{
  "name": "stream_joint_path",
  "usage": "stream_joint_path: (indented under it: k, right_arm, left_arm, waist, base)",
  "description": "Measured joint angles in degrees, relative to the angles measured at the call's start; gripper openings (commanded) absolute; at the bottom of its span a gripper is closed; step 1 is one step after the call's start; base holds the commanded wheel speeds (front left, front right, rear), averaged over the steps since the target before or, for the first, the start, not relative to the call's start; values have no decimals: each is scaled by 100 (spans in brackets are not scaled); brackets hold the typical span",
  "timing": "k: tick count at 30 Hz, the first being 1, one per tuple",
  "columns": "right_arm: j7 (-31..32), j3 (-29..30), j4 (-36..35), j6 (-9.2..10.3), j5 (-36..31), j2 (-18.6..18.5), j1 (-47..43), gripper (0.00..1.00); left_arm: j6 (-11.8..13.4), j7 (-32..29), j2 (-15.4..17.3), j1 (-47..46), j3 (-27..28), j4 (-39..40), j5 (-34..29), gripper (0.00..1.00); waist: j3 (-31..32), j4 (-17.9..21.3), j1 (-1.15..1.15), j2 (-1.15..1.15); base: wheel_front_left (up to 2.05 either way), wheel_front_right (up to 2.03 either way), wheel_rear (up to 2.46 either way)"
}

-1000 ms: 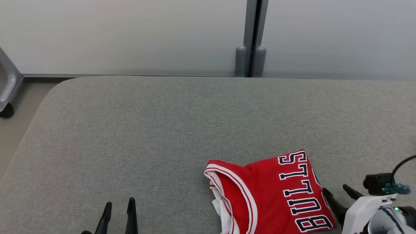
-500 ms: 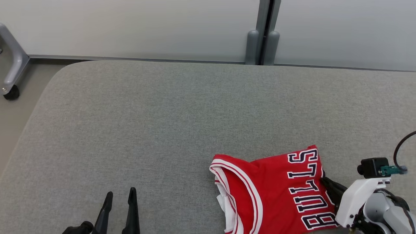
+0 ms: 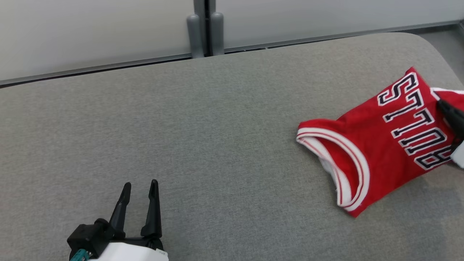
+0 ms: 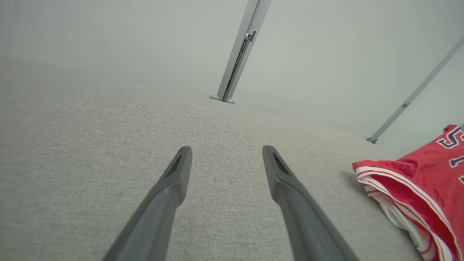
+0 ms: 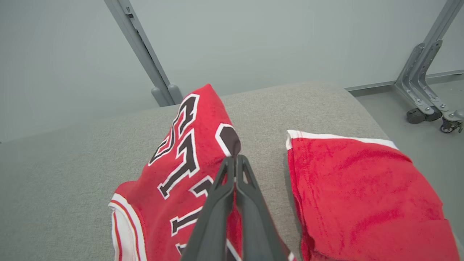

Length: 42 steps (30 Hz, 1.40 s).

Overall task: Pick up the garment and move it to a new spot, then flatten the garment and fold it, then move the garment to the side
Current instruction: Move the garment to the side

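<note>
The garment [image 3: 380, 148] is a folded red jersey with white trim and dark lettering, held up over the right side of the grey padded table [image 3: 203, 137]. My right gripper [image 3: 441, 105] comes in from the right edge and is shut on the jersey's lettered edge. In the right wrist view its fingers [image 5: 235, 159] pinch that edge, which rises in a ridge [image 5: 188, 145], while another red layer [image 5: 362, 203] lies flat to the right. My left gripper [image 3: 140, 185] hovers open over bare table at the lower left, far from the jersey [image 4: 417, 195], with nothing between its fingers [image 4: 226, 150].
The table's rounded far right corner [image 3: 427, 40] is close behind the garment, with floor beyond it. A grey wall post [image 3: 204, 25] stands behind the table. A wheeled metal frame leg [image 5: 424, 105] stands on the floor past that corner.
The head camera has turned right. My right gripper has shut on the garment's edge and drawn it rightward and up off the table. The left gripper stays open.
</note>
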State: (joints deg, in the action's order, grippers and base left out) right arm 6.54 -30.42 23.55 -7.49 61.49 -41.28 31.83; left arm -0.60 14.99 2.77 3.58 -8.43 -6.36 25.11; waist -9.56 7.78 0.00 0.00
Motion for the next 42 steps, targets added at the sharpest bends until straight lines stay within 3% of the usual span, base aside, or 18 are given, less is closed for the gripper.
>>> stream_joint_path:
  k: [8, 17, 19, 20, 25, 31, 37, 42]
  right_arm:
    - [188, 400, 56, 0, -26, -483, 866, 0]
    - [221, 703, 766, -1, -269, -676, 1014, 0]
    - [164, 745, 1113, -1, -538, -717, 1014, 74]
    - [143, 768, 1292, -1, -691, -742, 1020, 100]
    - [-213, 877, 1664, -1, -1389, -792, 1180, 100]
    - [-985, 1001, 1361, -1, -1981, -654, 1067, 100]
    - [-1625, 1205, 823, -1, -2524, -30, 91, 100]
    - [-2026, 1838, 654, -1, -3189, 824, -860, 100]
  left_arm:
    - [-87, 0, -2, -455, -75, -169, -208, 100]
    - [-120, 0, 0, -468, -14, -298, -352, 100]
    - [-129, 0, 0, -428, -4, -316, -387, 100]
    - [-129, 0, 0, -421, 0, -330, -390, 100]
    - [-135, 0, -1, -387, 4, -343, -423, 100]
    - [-116, 0, 0, -214, 77, -243, -276, 100]
    - [26, 0, 3, 226, 256, -68, -88, 100]
    - [181, 0, 1, 641, 491, 169, -101, 100]
  waist:
    - [-571, 571, 0, 0]
    - [-827, 595, 0, 0]
    - [-845, 577, 0, 0]
    - [-849, 571, 0, 0]
    - [-806, 556, 0, 0]
    - [-490, 475, 0, 0]
    - [92, 299, 0, 0]
    - [600, 103, 0, 0]
  base:
    - [0, 0, 0]
    - [0, 0, 0]
    - [0, 0, 0]
    - [0, 0, 0]
    - [0, 0, 0]
    - [0, 0, 0]
    - [0, 0, 0]
    - [0, 0, 0]
